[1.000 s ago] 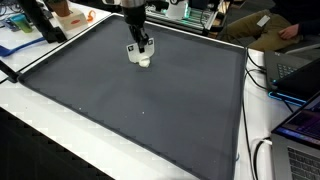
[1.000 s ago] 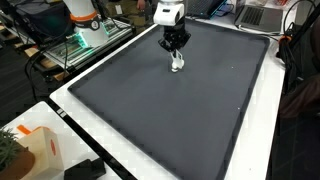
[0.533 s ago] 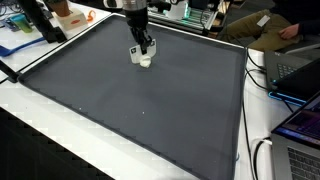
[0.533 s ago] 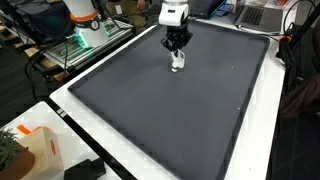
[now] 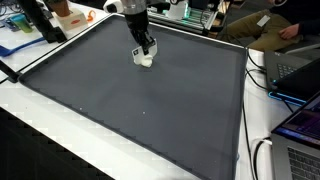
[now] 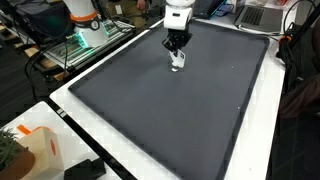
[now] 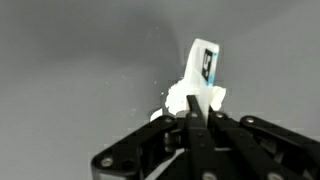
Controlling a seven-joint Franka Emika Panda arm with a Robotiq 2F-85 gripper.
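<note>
Holding: my end effector (image 5: 146, 51) is closed, pinching a small white piece (image 7: 200, 72) by its near end.
Location: piece sits over the far part of the dark mat (image 5: 150, 110) on the tabletop (image 5: 45, 128).
Bearing: piece hangs directly below the fingertips, its long axis roughly in line with them. I cannot tell whether it touches the mat.

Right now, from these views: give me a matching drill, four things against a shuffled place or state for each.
Things:
1. pincer
2. small white object
3. dark mat
4. laptop

Place or state:
a. spread over the tabletop
b. shut
c. off the mat, by the table's edge
d. clamped in the grip, near the mat's far side

Pairs: 1-b, 2-d, 3-a, 4-c
</note>
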